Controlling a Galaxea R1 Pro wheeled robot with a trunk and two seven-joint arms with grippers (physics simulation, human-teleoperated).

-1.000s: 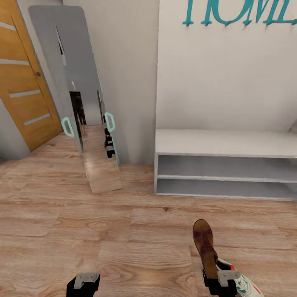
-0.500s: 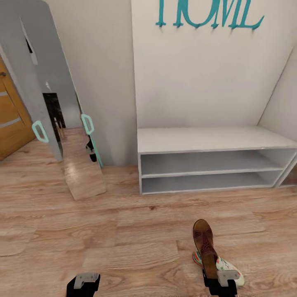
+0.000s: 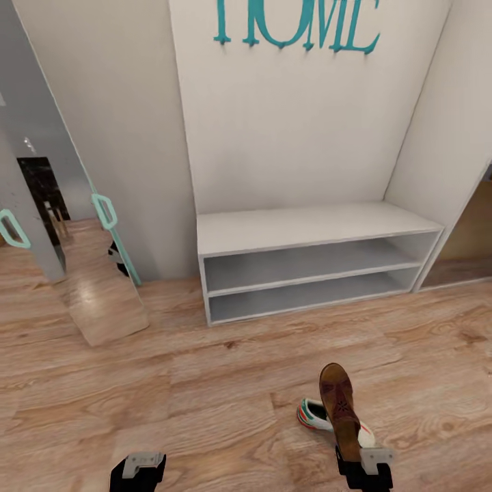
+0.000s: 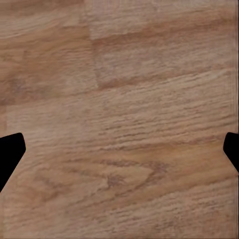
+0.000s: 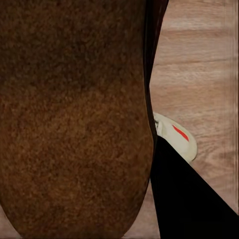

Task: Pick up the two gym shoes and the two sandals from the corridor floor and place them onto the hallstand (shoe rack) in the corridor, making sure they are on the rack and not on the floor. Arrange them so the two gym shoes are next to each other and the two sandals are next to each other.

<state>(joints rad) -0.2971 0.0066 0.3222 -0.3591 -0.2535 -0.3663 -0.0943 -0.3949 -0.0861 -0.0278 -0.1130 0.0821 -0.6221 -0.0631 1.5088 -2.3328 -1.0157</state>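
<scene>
Head view: sandal [image 3: 339, 405] perhaps overlapping gym shoe [image 3: 313, 415]

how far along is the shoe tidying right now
Nothing is on the hallstand yet: its bench top and both open shelves are bare. In hand: the right pincer grips one brown sandal, held up over the corridor floor. The left pincer is open and empty. One gym shoe lies on the floor just beyond the sandal. The other shoes are out of view, so all four remain to be racked.
</scene>
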